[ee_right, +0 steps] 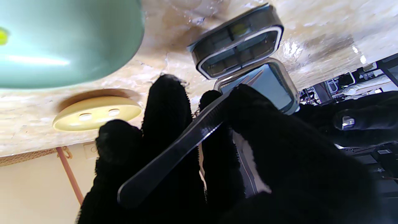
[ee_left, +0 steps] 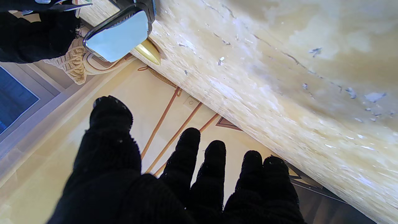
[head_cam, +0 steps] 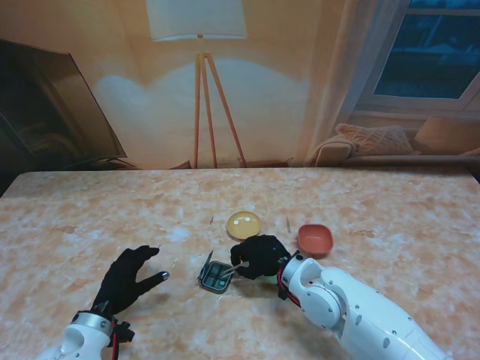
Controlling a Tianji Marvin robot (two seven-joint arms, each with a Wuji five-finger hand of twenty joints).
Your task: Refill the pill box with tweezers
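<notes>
Two black-gloved hands are sitting in the lower half of the stand view, over a marbled desk.

Item, right hand: lying at lower centre of the stand view, fingers curled and pinching the tweezers. The right wrist view is giving the grip far better: the thumb and fingers are closing round the dark metal tweezers, whose tips are pointing toward the pill box.

Item, pill box: resting on the desk at lower centre of the stand view, just left of the right hand, lid standing open. The right wrist view is showing the pill box with its dark compartments and white rim, and the clear lid hinged back. Contents are too dim to make out.

Item, left hand: sitting at lower left of the stand view, holding nothing, fingers spread apart. The left wrist view is showing the left hand with all five fingers extended, and the lid at the upper left of its frame.

Item, yellow dish: lying at centre of the stand view, carrying two pale pills.

Item, orange bowl: sitting right of centre.

Item, green bowl: filling the upper left of the right wrist view; the stand view is barely showing it, the right hand covering it.
</notes>
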